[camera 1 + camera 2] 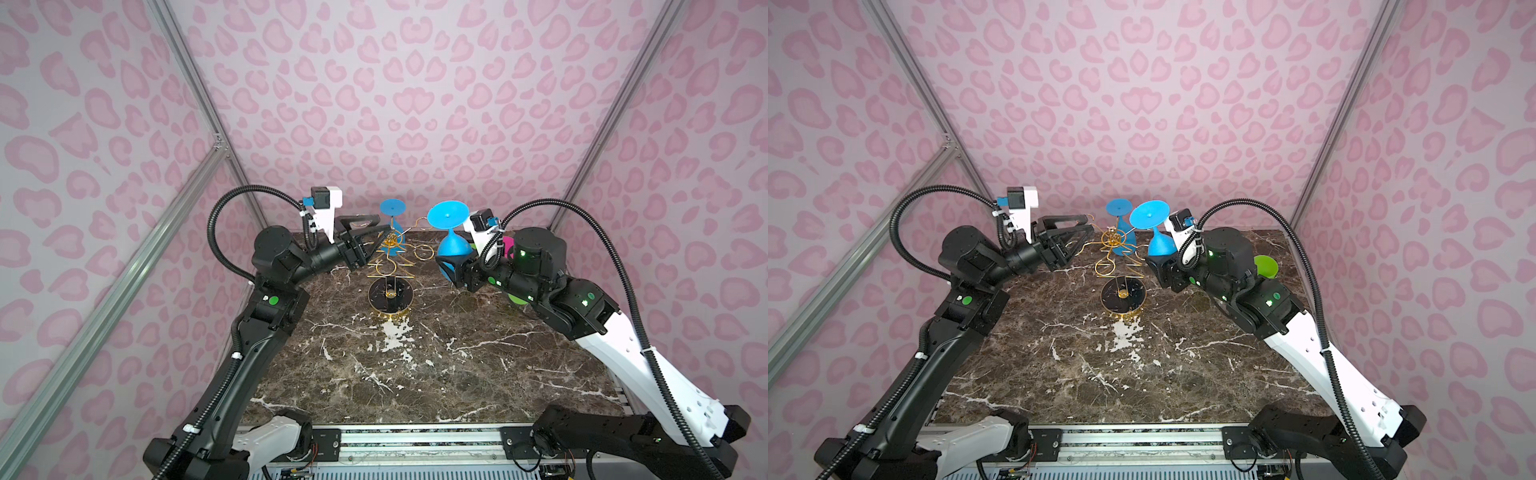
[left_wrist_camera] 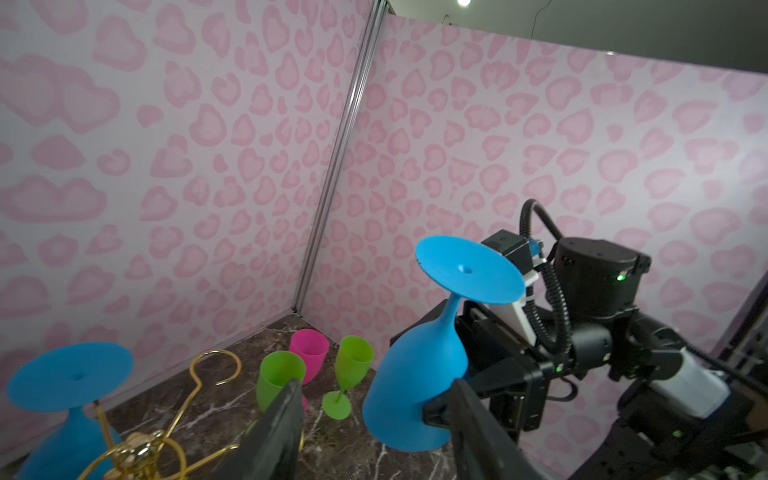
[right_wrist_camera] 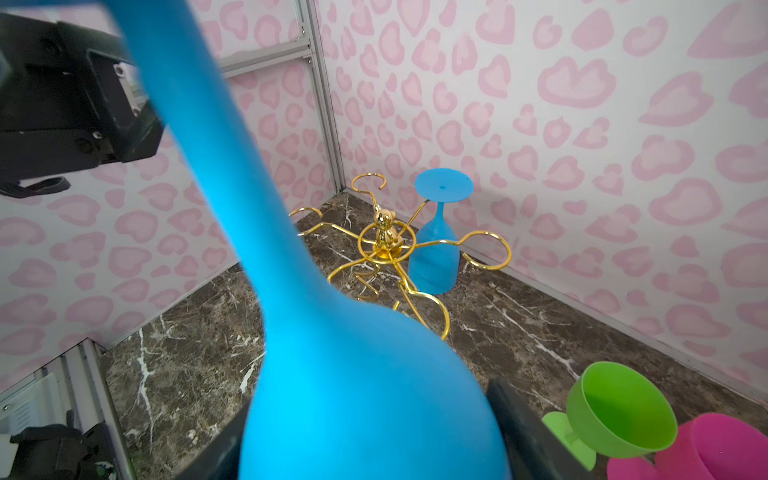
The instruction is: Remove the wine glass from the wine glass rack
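Blue and inverted, the wine glass (image 1: pixel 452 249) is pinched by its bowl between the fingers of the right gripper (image 1: pixel 449 269). It is held clear of the gold wine glass rack (image 1: pixel 379 300), just to the rack's right and above the table (image 1: pixel 415 365). A second blue glass (image 3: pixel 436 257) is hung on a far arm of the rack. The fingers of the left gripper (image 1: pixel 1089 222) are spread beside the rack's top, possibly touching a wire.

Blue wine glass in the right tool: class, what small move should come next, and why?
Probably draw it a little away from the wine glass rack, toward bare table. The right tool grips the inverted blue wine glass by its bowl, and its stem and foot look free of the gold loops.
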Controlling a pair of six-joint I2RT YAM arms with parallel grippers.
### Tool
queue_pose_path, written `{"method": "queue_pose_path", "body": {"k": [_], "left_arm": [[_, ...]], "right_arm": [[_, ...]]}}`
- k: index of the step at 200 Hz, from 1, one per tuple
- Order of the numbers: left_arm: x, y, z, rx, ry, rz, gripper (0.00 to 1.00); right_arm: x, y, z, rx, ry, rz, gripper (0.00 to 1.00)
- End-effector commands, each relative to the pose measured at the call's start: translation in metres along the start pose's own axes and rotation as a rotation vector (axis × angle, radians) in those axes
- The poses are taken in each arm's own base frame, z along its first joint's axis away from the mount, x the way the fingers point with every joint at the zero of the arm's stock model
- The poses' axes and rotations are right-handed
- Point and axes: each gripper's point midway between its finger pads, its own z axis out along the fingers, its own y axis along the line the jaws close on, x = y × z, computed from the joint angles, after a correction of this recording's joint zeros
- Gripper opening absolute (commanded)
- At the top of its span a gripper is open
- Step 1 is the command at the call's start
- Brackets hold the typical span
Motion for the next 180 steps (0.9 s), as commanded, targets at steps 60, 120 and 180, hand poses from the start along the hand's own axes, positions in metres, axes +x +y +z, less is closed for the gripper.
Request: {"method": "queue_pose_path", "body": {"k": [60, 120, 180], "left_arm": [[0.017, 0.000, -0.003, -0.002, -0.002, 0.766, 0.60], [0.035, -0.016, 0.002, 0.150, 0.016, 0.952, 0.51], [0.040, -0.020, 0.005, 0.194, 0.013, 1.025, 0.46]], "right_arm": [[0.030, 0.013, 0.014, -0.076, 0.107, 0.074, 0.60], [0.041, 0.027, 0.023, -0.146, 0.152, 0.094, 0.58], [0.045, 0.048, 0.038, -0.230, 0.188, 0.108, 0.57]]}}
